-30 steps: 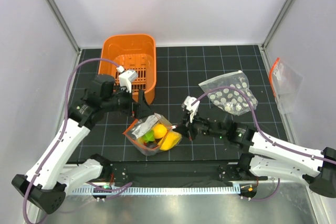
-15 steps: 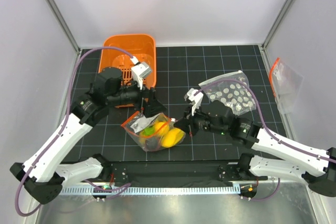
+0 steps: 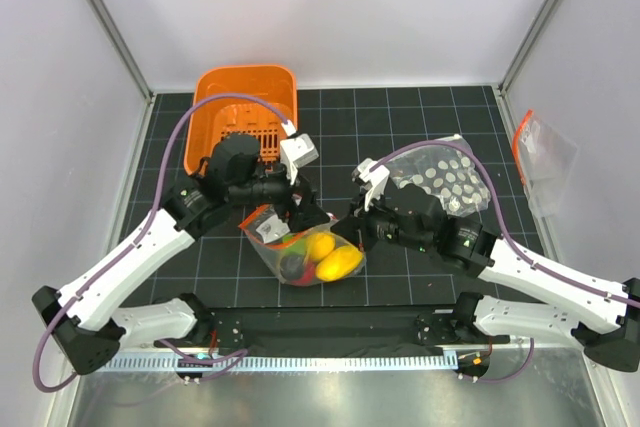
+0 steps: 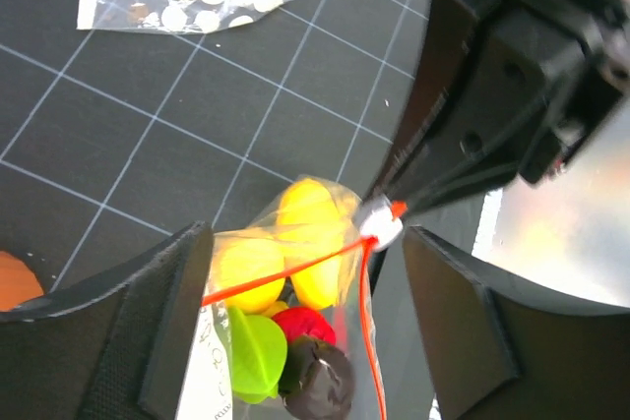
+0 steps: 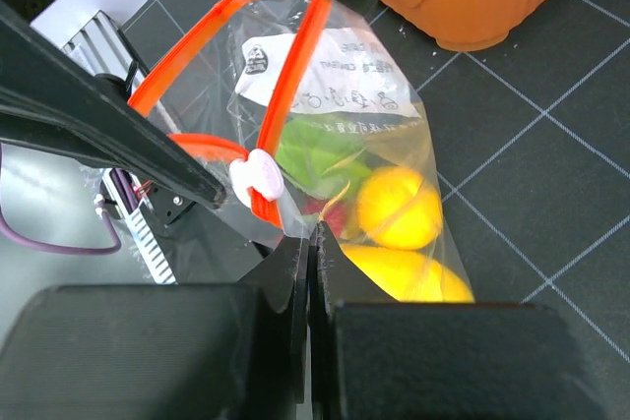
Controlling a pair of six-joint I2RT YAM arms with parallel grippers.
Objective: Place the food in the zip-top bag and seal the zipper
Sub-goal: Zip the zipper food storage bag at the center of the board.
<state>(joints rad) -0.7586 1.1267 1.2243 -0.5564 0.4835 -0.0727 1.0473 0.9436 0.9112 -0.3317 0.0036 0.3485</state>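
Top view: the zip-top bag (image 3: 305, 252), holding the food (image 3: 335, 262), is lying on the table (image 3: 420, 117) between my arms. Left wrist: my left gripper (image 4: 300, 255) is gaping astride the zipper (image 4: 285, 277). Right wrist: my right gripper (image 5: 313, 243) is pinching the bag's edge.

The only print is small dark lettering on a white label (image 5: 325, 81) on the zip-top bag (image 5: 418, 140), at its twelve o'clock end; it is too blurred to read.

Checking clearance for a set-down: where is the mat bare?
Bare mat lies right of the basket, behind the dotted bag. Mid-mat is crowded: left gripper and right gripper meet at the zip bag.
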